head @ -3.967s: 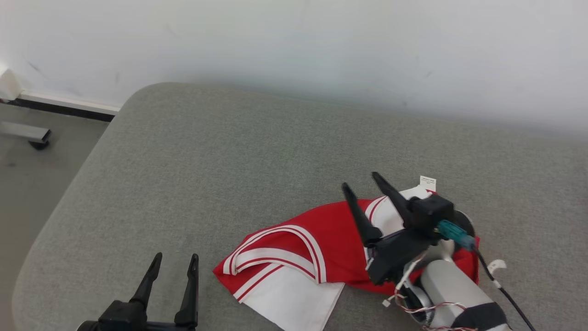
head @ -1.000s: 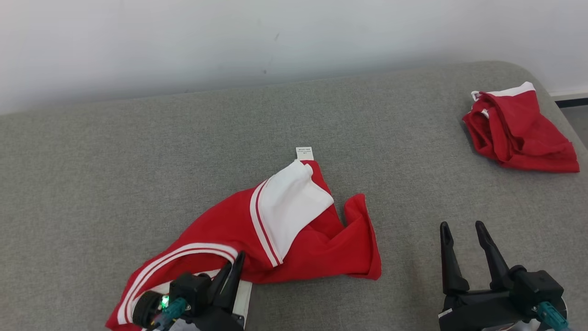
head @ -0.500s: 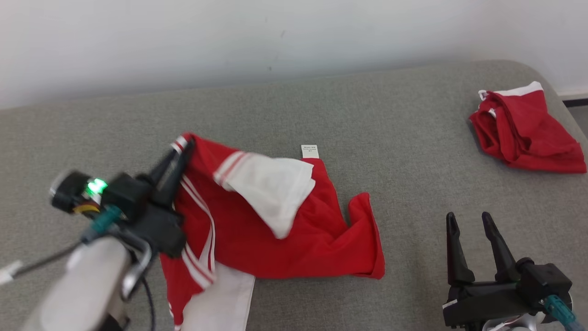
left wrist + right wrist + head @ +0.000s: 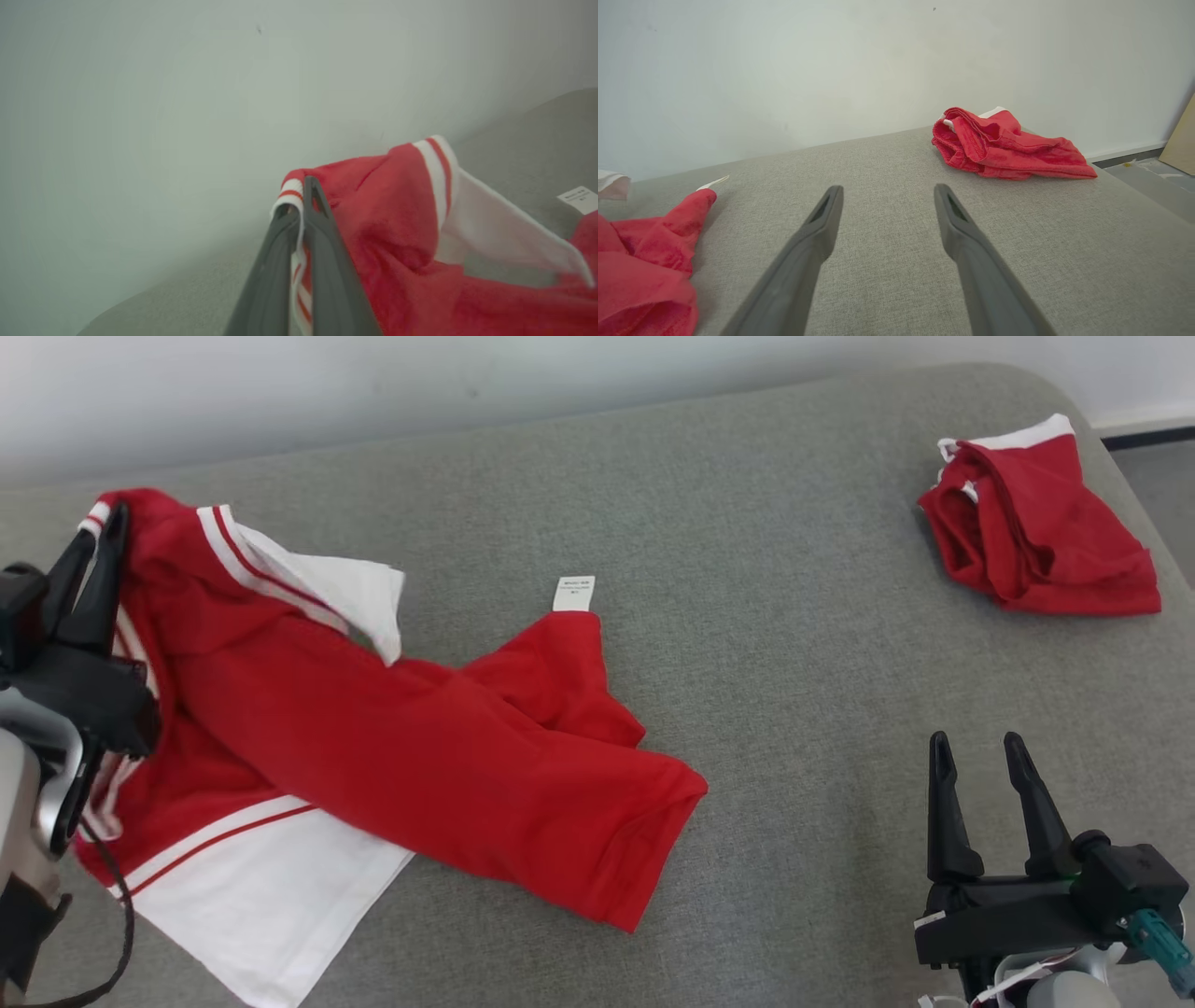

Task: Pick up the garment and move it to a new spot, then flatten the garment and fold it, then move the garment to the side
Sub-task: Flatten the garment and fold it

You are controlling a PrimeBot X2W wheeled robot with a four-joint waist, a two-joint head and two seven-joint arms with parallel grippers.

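Off at the far right corner of the cushion (image 4: pixel 747 523) sits a second red bundle (image 4: pixel 1036 541). My left gripper (image 4: pixel 98 537) pinches the garment (image 4: pixel 401 747) by its striped edge; my right gripper (image 4: pixel 974 739) gapes, empty.

bare cushion (image 4: pixel 794 663) between spread garment (image 4: pixel 420 747) and crumpled red bundle (image 4: pixel 1036 532); wall (image 4: pixel 373 383) behind

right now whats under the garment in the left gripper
The red and white garment lies on the grey cushion, which shows all round it. Anything beneath the cloth is covered. The left gripper holds one striped corner up.
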